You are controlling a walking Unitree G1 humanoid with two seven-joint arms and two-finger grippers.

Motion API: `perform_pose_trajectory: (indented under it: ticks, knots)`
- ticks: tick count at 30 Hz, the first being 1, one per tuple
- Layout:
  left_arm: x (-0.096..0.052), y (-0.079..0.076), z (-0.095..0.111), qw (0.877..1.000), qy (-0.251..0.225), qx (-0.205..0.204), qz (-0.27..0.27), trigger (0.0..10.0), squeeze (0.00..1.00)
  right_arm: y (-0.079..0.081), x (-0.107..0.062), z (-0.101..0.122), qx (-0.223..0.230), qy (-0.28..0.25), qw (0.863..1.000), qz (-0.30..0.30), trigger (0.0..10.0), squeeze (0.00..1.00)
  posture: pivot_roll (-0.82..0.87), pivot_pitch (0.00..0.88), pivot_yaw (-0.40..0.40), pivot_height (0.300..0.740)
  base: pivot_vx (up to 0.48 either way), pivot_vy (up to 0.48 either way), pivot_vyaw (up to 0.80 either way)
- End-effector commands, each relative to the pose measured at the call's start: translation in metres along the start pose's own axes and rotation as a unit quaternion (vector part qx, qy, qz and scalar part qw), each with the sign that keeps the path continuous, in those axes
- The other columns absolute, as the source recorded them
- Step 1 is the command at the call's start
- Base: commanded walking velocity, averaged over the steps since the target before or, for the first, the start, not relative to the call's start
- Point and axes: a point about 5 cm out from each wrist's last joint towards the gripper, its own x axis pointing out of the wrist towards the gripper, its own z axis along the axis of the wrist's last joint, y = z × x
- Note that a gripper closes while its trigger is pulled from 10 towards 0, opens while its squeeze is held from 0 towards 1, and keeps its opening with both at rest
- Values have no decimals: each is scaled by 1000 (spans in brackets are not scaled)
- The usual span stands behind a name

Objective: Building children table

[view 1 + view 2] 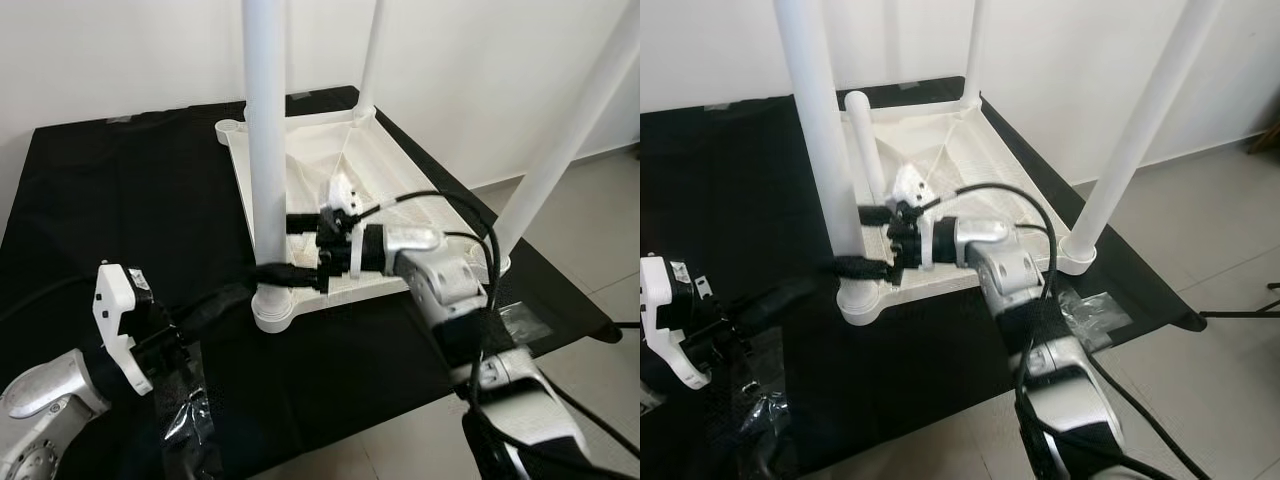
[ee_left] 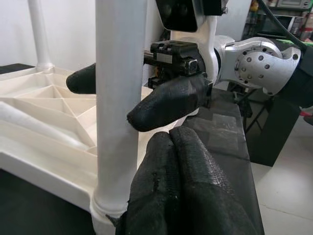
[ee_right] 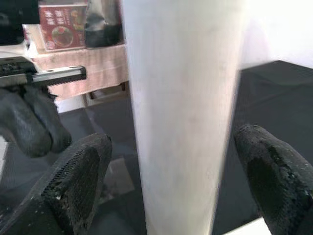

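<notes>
While the tabletop point(image 1: 330, 170) lies inverted on the black cloth point(image 1: 120, 200) | we see the near leg point(image 1: 266, 150) upright in its corner socket | right gripper point(image 1: 300, 245) spread wide, straddling it, to steady | left gripper point(image 2: 168, 161) pinched empty at its base.

Upturned white tabletop point(image 1: 330, 175) on black-covered table point(image 1: 120, 210).
</notes>
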Motion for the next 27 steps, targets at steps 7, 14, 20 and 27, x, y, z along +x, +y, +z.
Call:
perform_pose_trajectory:
  ticks: [7, 14, 20, 27]
  knots:
    - [-11, -6, 7, 999, 16, 34, 7, 10000, 0, -19, -4, 2, 8, -4, 1000, 15, 2784, 0, 99, 153, -63, 740, 0, 0, 0]
    - [-15, -5, 10, 1000, 8, 28, 10, 10000, 0, -20, -12, -5, 16, 5, 1000, 17, 0, 0, 94, 162, -67, 740, 0, 0, 0]
    - [-16, -6, 9, 1000, 1, 10, 10, 10000, 0, -22, -19, -12, 22, 5, 1000, -18, 0, 0, 91, 166, -72, 740, 0, 0, 0]
    - [-15, -8, 9, 1000, -4, 4, 11, 10000, 0, 11, -7, -76, 85, 63, 937, -333, 0, 0, 82, 173, -90, 740, 0, 0, 0]
